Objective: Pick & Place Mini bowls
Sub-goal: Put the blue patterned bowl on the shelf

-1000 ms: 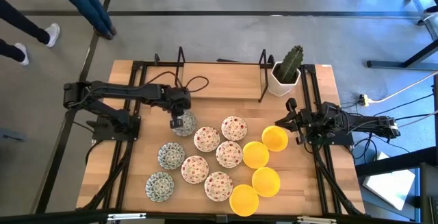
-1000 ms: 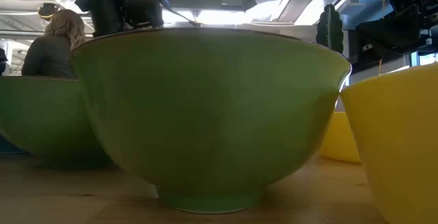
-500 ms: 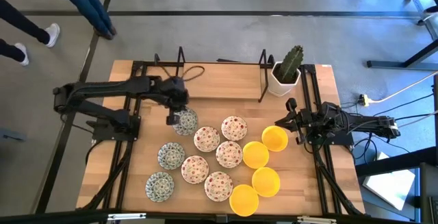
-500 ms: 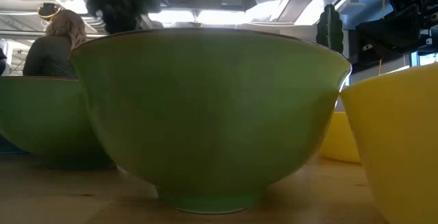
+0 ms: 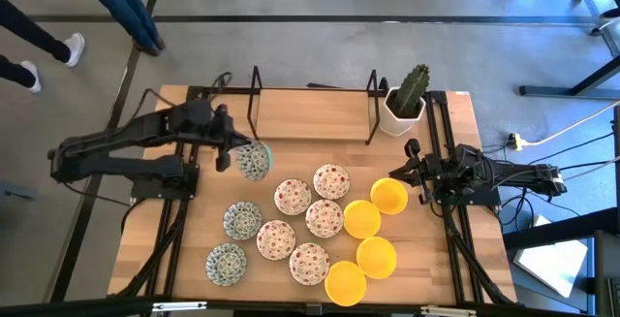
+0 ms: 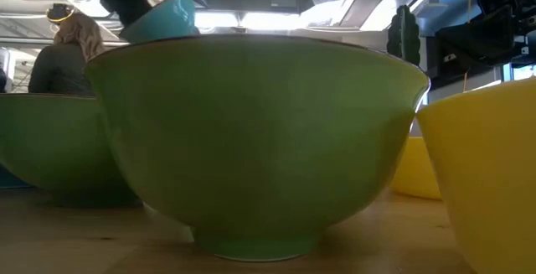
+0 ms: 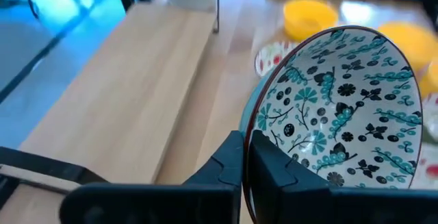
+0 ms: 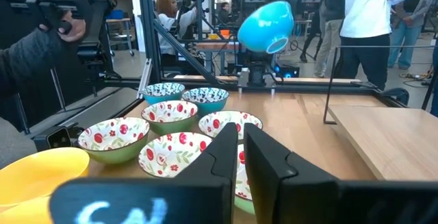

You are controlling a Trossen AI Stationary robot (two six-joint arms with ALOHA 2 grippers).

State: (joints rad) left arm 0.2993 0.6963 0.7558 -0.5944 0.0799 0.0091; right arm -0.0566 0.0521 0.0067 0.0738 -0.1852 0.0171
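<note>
Several mini bowls sit in a cluster on the wooden table: two green-blue patterned ones, red-speckled ones and plain yellow ones. A third green-blue patterned bowl is in the air at the table's left, with my left gripper shut on it; its blue outside shows in the right wrist view and the low view. My right gripper rests shut at the table's right, beside a yellow bowl, holding nothing. My left gripper holds the patterned bowl by its rim, one finger inside and one outside. The fingers come from the table's left, slanting downward. The bowl is lifted clear of the table and tipped on its side, its patterned inside facing toward the gripper.
A white pot with a green cactus stands at the far right. Two black upright frames rise from the table's far half. People stand and walk beyond the far edge. Bare wood lies along the far side.
My left gripper has risen and drawn back toward the table's far left, tipping from pointing steeply down to a shallower slant. The patterned bowl has come up with it, off the table, and has tipped onto its side.
</note>
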